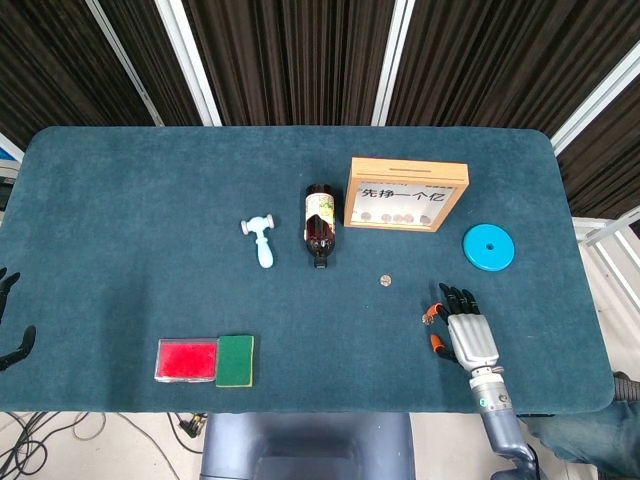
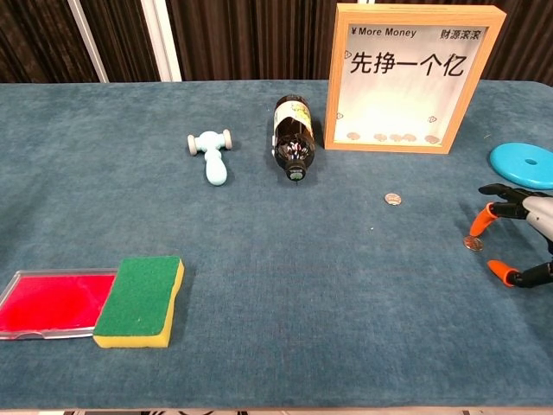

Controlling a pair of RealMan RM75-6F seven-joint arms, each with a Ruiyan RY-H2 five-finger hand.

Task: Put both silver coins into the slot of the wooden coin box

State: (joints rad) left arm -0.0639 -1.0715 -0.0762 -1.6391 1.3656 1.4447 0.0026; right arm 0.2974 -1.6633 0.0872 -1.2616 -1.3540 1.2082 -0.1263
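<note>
Left hand (image 1: pixel 12 335) at far left bench (image 1: pixel 140 200) edge, barely in view; open or closed: cannot tell. Mid-bench: hammer (image 2: pixel 210 156), bottle (image 2: pixel 293 138) lying flat, sponge (image 2: pixel 140 301) beside red tray (image 2: pixel 47 303). Coin box (image 2: pixel 413 78) standing at back right, clear front, a few coins resting at bottom; slot along top edge, seen only from head view. First coin (image 2: pixel 393 199) flat on cloth, in front of box, well apart from right hand. Second coin (image 2: pixel 473 244) flat, small, silver, thin. Right hand (image 2: pixel 518 238) spread, holding nothing, one orange fingertip (image 2: pixel 478 223) just above or touching second coin, another apart below. Step judged: pickup of second coin, none slotted yet. Next: pinch closing on coin edge, lift, carry to slot. Thin coin on nap likely hard to lift.
</note>
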